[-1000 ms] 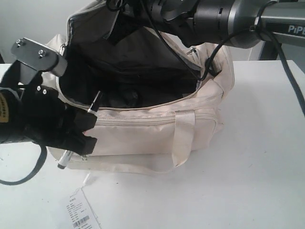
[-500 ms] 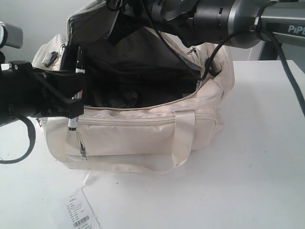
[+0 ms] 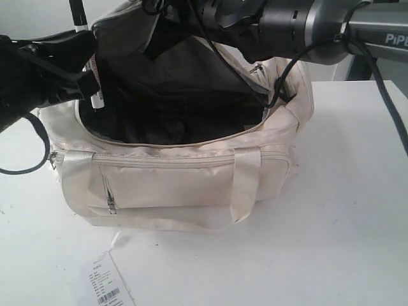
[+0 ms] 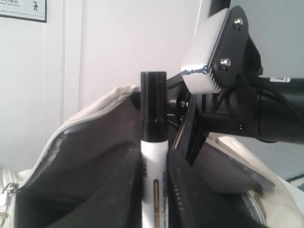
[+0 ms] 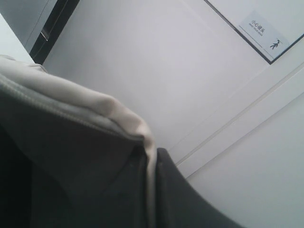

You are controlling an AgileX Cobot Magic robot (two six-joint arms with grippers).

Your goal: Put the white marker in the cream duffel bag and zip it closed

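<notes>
progress check | left claw [image 3: 81, 56] clamped on the white marker [image 4: 153, 161], upright over the cream duffel bag [image 3: 191, 182] mouth at about 10 o'clock, not dropped in yet | right claw [image 5: 151, 190] pinched shut on the back flap at 12 o'clock, propping it open | to do, I reckon: drop, zip
</notes>
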